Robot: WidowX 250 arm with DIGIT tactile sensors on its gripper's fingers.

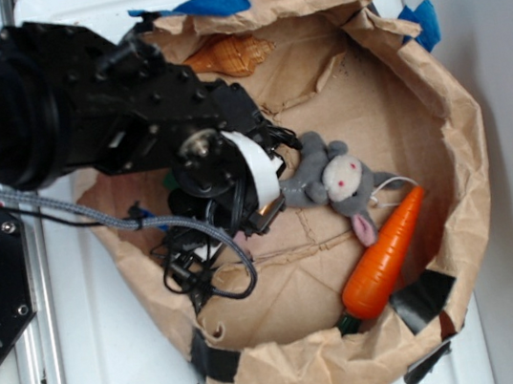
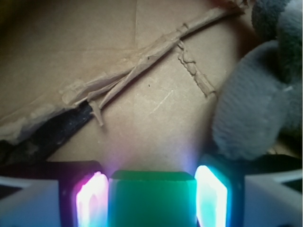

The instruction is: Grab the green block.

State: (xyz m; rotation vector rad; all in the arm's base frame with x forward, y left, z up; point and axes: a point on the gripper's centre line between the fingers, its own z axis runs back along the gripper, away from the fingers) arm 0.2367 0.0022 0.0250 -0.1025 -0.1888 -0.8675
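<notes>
A grey plush rabbit [image 1: 337,178] lies beside an orange carrot [image 1: 385,254].

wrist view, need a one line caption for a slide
Gripper closed on the green block, glowing pads either side, grey plush toy just right.

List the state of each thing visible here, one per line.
Flat bright-green block: clamped between the fingers.
Gripper: shut on the block.
Grey plush rabbit: lying beside the gripper.
Orange plastic carrot: lying flat, untouched.
Brown paper bag: opened, rim torn.

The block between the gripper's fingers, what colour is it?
Plain bright green block, seen best in the wrist view.
</notes>
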